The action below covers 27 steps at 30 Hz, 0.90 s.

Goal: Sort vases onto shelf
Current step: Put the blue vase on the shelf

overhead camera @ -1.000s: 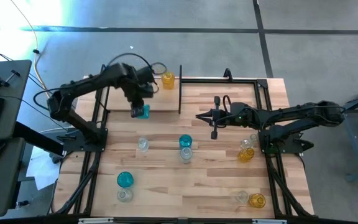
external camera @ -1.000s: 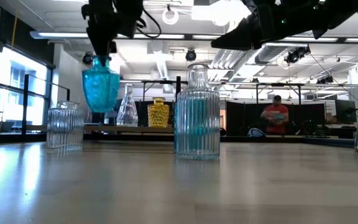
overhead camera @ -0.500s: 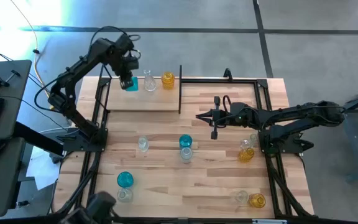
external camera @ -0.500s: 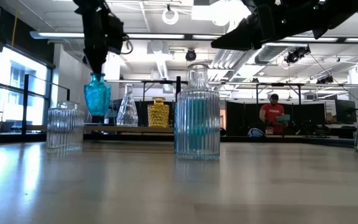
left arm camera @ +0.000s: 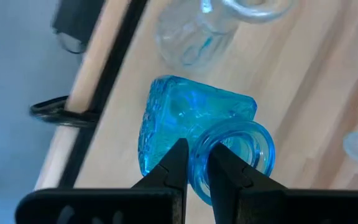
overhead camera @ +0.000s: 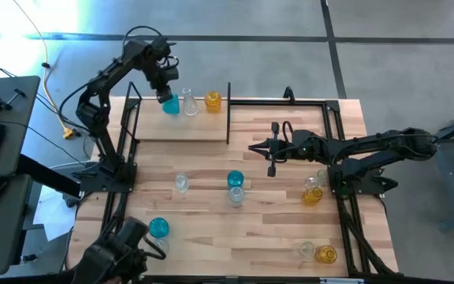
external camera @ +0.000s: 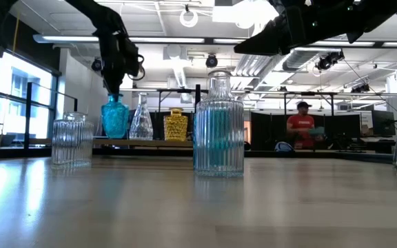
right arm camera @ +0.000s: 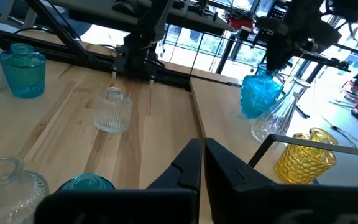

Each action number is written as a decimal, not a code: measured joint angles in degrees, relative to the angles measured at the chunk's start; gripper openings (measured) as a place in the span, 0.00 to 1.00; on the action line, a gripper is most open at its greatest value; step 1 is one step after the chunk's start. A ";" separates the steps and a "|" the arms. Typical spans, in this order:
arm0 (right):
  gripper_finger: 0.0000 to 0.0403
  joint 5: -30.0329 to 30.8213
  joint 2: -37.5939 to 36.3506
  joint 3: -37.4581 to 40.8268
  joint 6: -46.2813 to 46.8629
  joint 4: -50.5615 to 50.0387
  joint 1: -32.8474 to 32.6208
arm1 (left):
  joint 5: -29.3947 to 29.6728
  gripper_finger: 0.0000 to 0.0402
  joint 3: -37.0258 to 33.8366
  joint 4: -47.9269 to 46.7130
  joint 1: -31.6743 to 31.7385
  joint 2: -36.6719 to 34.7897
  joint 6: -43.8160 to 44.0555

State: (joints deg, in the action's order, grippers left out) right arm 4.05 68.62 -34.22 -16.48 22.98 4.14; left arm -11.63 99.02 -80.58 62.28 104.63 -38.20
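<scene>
Behind the wooden table is a big bright room, and a person in a red top stands far off.

At the back of the table sits the shelf, a small raised plank with black posts. The left gripper is up there. Its two fingers pinch the rim of a teal vase, one inside the neck and one outside. The vase hangs right under the gripper, at the far end of the plank. In the low view its bottom looks like it is at the plank, but it is hard to tell if it is touching. Right beside it stands a clear vase, and past that a yellow vase. So the shelf has two vases on it, and the teal one makes three.

The teal vase is very near the clear one. If the gripper lets go while the vase leans, it could tip and knock its neighbour. It is also close to the plank's edge, so it could slide off.

The right gripper waits over the middle of the table, fingers together, holding nothing. More vases wait on the table below it.
</scene>
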 joint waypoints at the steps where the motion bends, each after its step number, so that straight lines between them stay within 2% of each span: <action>1: 0.00 0.00 0.00 0.01 -0.10 -0.02 0.00 | 0.18 0.06 0.60 -0.55 -0.02 0.47 -0.65; 5: 0.00 -0.01 0.00 0.02 -0.10 -0.03 0.00 | 0.54 0.06 2.88 -0.61 0.00 2.19 -1.49; 27: 0.00 -1.53 0.01 0.00 -0.10 -0.04 0.00 | -0.61 0.06 3.26 -2.42 0.76 4.40 0.04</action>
State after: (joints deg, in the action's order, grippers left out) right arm 2.52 68.63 -34.22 -16.58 22.94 4.14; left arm -12.24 102.28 -83.00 63.05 109.03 -38.17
